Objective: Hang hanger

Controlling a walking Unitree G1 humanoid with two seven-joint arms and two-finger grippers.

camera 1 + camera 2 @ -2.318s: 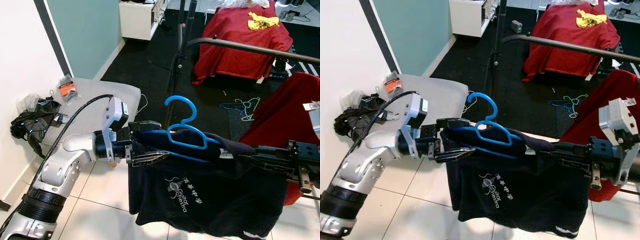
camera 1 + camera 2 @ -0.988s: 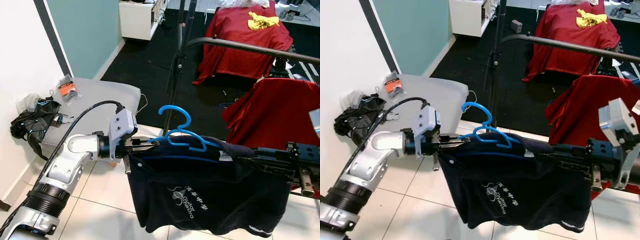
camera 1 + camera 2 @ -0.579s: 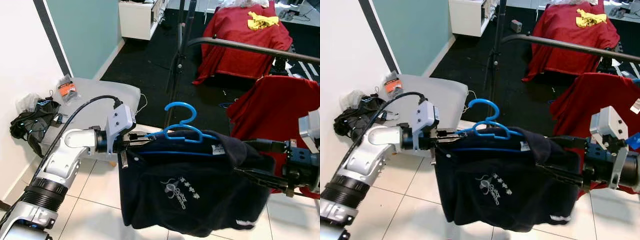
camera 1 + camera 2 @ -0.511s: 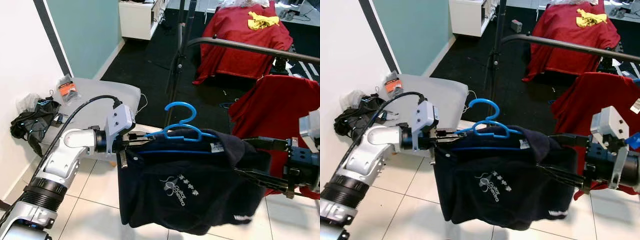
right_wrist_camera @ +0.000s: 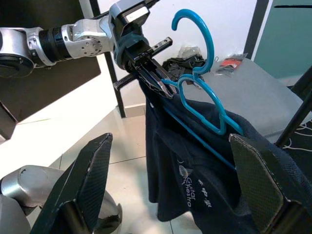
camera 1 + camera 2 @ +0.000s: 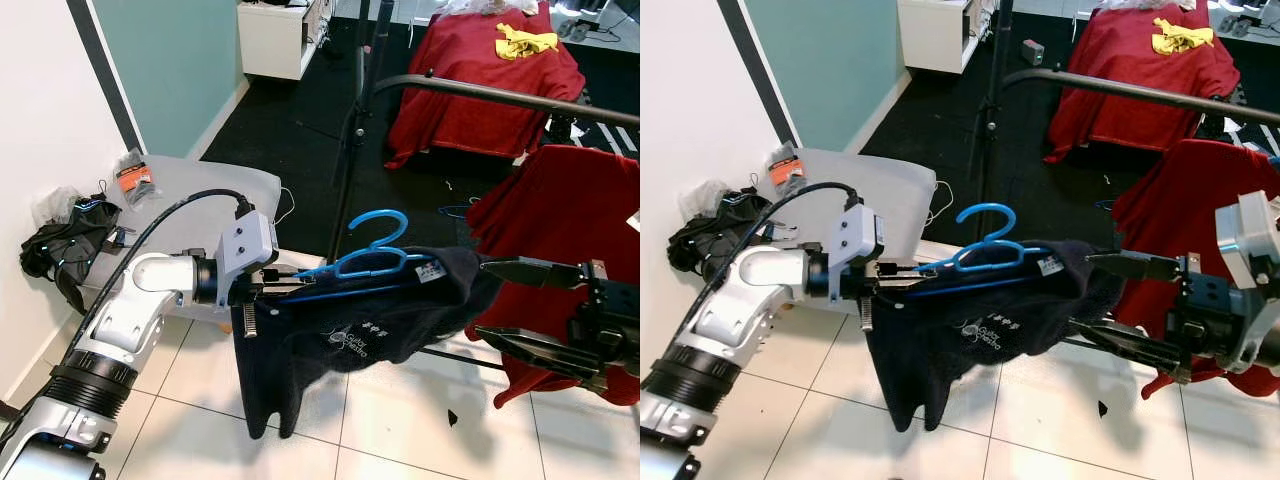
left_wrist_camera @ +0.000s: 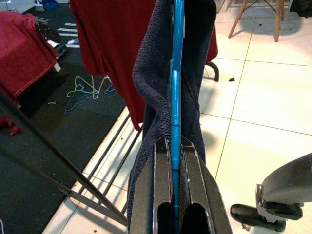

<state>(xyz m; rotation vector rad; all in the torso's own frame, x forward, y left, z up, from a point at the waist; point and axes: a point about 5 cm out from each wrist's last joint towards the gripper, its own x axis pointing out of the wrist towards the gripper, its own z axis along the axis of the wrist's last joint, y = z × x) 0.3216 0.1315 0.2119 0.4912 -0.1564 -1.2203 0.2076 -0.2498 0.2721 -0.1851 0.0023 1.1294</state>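
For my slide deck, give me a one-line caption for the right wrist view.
Left tool pinching one end of a blue hanger draped with a dark navy shirt, seen between the right tool's open fingers.

Home interior, laundry or clothes-drying corner. White glossy floor tiles (image 6: 400, 420) meeting black carpet (image 6: 290, 110), teal painted wall (image 6: 170, 60), white low cabinet (image 6: 280, 38). Dark metal clothes rail (image 6: 500, 95) with red garments (image 6: 560, 210) hung over it, more red cloth with a yellow rag (image 6: 525, 40) behind. Grey flat cushion (image 6: 190, 190) and black tangled bag (image 6: 65, 245) by the wall.
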